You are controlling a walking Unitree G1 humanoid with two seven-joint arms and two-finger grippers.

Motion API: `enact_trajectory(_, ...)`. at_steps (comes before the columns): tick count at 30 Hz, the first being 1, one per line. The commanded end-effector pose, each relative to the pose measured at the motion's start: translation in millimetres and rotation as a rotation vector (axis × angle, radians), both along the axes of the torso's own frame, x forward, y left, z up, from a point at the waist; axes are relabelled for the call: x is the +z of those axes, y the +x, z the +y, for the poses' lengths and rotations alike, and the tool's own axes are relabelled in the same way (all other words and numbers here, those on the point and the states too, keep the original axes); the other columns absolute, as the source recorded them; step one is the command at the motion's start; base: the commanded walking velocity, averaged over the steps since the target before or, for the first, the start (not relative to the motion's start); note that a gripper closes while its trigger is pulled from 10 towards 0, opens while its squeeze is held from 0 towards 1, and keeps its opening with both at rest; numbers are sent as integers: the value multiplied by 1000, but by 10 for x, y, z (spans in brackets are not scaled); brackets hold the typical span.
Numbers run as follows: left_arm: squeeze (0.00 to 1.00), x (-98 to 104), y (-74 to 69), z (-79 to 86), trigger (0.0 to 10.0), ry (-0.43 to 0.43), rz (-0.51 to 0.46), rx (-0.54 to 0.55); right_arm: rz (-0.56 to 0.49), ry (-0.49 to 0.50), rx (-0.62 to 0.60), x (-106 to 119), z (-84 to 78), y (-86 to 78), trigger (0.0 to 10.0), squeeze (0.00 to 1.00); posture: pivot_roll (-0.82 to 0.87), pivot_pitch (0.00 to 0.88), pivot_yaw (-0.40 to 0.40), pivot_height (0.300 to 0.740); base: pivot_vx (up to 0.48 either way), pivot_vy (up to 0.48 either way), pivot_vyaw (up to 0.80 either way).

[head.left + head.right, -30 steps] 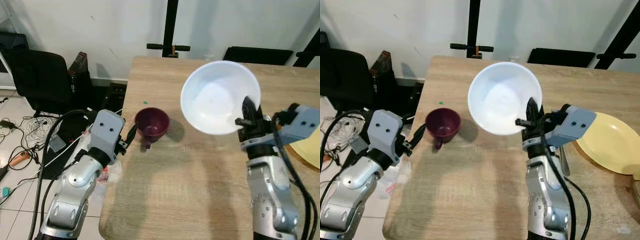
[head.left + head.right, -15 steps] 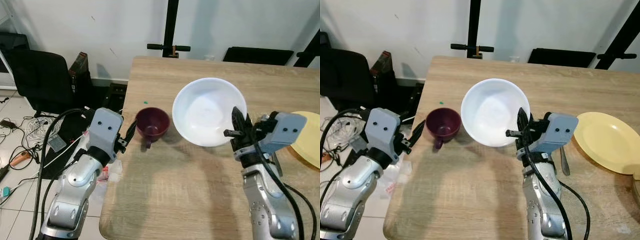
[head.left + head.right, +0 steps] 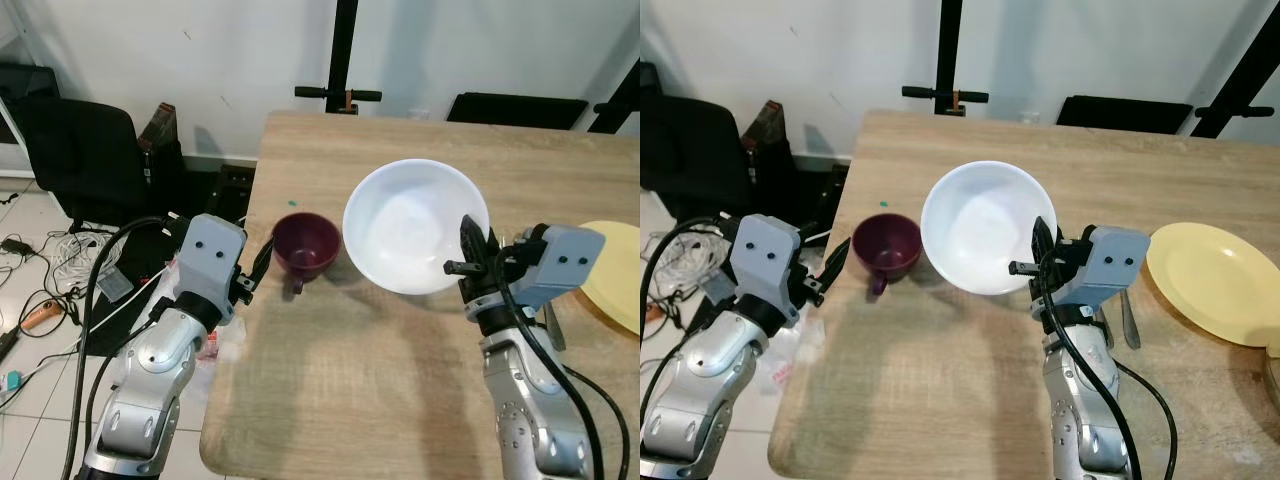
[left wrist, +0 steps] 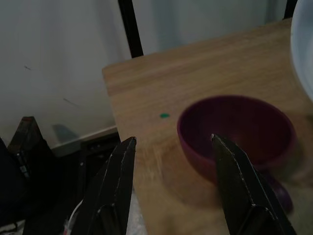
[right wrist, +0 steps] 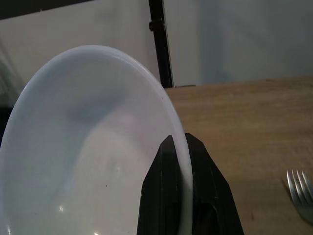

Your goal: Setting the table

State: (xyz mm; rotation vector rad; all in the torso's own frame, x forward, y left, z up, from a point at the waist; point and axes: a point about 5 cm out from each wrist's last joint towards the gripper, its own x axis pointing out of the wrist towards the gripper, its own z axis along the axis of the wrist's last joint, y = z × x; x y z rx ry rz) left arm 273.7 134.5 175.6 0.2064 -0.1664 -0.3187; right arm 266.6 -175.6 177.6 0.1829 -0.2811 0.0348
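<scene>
Right gripper (image 3: 466,262): fingers closed on the near rim of the white bowl (image 3: 412,225), one finger inside the rim, one outside. In the right wrist view the rim passes straight between the two black fingers (image 5: 164,191) with no gap on either side. The bowl sits ahead of the fingertips, tilted, its opening facing up and toward the camera. Whether its underside touches the wooden table (image 3: 330,380) cannot be told; a shadow lies just under it on the wood.

Left gripper (image 3: 262,263): fingers spread apart, holding nothing. In the left wrist view the two fingers (image 4: 113,186) frame a strip of table, and the maroon cup (image 3: 305,245) lies just beyond the fingertips, closer to one finger than the other. No contact with the cup. The cup stands upright on the table, opening up, handle on its near side, just beside the bowl's rim on the side toward the left gripper.

A fork (image 3: 552,330) lies flat on the table beside the right wrist, on the side away from the cup. A yellow plate (image 3: 1215,295) lies flat beyond the fork, well apart from the bowl. A small green speck (image 4: 164,116) marks the wood ahead of the left fingertips, past the cup.

Off the table, on the left arm's side: a black chair (image 3: 85,155) and loose cables (image 3: 45,265) on the tiled floor.
</scene>
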Motion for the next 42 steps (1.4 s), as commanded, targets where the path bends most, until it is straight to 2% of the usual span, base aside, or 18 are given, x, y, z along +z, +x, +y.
enact_trajectory(1,0,-37,-1,5,10000,6,21,8,1,-3,-10,-20,-18,-2,10000,0,-93,27,26,740,-424,0,0)
enact_trajectory(42,0,-39,24,-21,10000,3,24,5,10,-8,-19,-45,-14,12,10000,0,-100,26,29,740,-403,0,0)
